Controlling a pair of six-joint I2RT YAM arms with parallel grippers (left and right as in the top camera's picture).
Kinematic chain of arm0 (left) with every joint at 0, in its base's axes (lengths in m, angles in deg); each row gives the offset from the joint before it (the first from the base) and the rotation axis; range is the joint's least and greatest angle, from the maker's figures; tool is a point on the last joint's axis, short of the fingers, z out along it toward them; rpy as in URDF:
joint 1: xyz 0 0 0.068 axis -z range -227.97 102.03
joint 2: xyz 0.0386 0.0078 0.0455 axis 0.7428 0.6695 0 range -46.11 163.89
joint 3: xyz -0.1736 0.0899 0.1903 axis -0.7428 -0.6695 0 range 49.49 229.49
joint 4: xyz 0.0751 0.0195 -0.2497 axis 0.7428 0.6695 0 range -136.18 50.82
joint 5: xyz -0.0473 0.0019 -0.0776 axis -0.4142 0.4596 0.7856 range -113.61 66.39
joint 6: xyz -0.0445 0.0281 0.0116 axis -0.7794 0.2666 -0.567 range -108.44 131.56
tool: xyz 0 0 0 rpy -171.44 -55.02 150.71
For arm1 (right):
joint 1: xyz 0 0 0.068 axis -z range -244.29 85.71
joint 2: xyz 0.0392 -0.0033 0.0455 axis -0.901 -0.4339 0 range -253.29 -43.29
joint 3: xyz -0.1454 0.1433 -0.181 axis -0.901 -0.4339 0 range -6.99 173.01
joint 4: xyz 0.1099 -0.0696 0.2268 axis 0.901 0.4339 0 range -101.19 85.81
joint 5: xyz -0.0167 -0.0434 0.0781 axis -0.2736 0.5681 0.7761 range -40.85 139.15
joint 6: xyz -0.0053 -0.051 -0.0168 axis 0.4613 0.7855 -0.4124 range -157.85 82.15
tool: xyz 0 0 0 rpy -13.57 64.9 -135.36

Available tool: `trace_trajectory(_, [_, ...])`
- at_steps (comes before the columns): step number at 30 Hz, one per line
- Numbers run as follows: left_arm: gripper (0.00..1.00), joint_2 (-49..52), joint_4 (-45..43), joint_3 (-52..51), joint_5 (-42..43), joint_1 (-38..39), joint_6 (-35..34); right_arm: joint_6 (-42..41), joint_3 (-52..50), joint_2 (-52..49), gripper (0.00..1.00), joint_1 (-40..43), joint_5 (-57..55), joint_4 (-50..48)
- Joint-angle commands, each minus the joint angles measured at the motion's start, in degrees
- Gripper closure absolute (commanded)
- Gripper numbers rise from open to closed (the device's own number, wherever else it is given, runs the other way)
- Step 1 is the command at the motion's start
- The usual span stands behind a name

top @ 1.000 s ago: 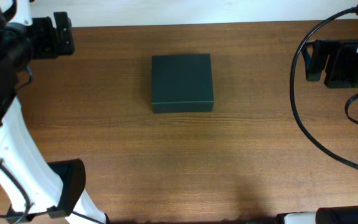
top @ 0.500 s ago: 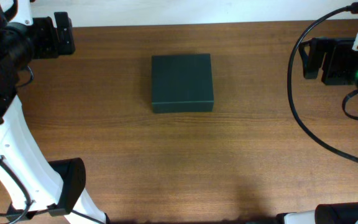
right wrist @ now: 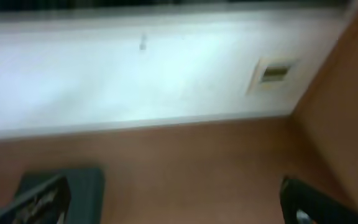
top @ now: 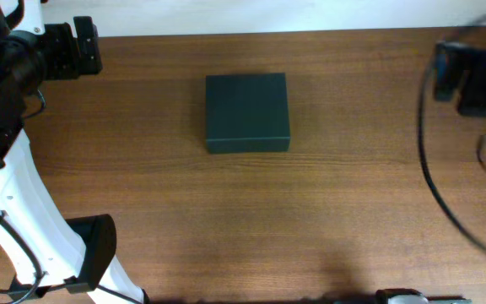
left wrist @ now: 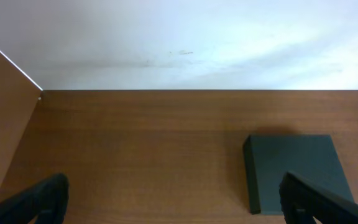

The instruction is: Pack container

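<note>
The container (top: 247, 112) is a dark green-black box with its lid shut, lying flat a little behind the middle of the table. In the left wrist view the container (left wrist: 294, 171) lies at lower right, partly behind my right-hand finger (left wrist: 319, 200). My left gripper (top: 91, 46) hangs open and empty at the back left, far from the box. My right gripper (top: 442, 69) is open and empty at the back right, blurred by motion. In the right wrist view the container (right wrist: 82, 183) shows at lower left, beside one finger (right wrist: 39, 202).
The brown wooden table (top: 243, 211) runs to a white wall (left wrist: 179, 43) at the back. A black cable (top: 433, 181) loops down from the right arm. The left arm's white link and black base (top: 95, 249) stand at the front left.
The right gripper has swung to the right and slightly toward the back, and now looks blurred. The left arm and the container have not moved.
</note>
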Motion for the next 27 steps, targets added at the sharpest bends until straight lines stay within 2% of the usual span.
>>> trace_trajectory(1, [0.01, 0.20, 0.04, -0.15, -0.68, -0.42, 0.48, -0.20, -17.86, 14.80, 0.01, 1.73, -2.60, -10.36])
trace_trajectory(4, [0.01, 0.20, 0.04, -0.15, -0.68, -0.42, 0.46, -0.39, -37.18, 27.04, 0.01, 1.75, -2.58, -20.85])
trace_trajectory(9, [0.01, 0.20, 0.04, -0.15, -0.68, -0.42, 0.46, -0.39, -67.89, 45.88, 0.01, 1.75, -2.60, -29.59])
trace_trajectory(12, [0.01, 0.20, 0.04, -0.15, -0.68, -0.42, 0.48, -0.39, -83.19, 54.29, 0.01, 1.75, -2.60, -37.73])
trace_trajectory(16, [0.01, 0.20, 0.04, -0.15, -0.68, -0.42, 0.46, -0.39, -98.73, 61.57, 0.01, 1.75, -2.56, -47.30])
trace_trajectory(20, [0.01, 0.20, 0.04, -0.15, -0.68, -0.42, 0.46, -0.39, -108.54, 66.01, 0.01, 1.75, -1.95, -52.96])
trace_trajectory(27, [0.01, 0.20, 0.04, -0.15, -0.68, -0.42, 0.46, -0.35, -114.53, 70.75, 0.01, 1.75, -6.14, -54.66])
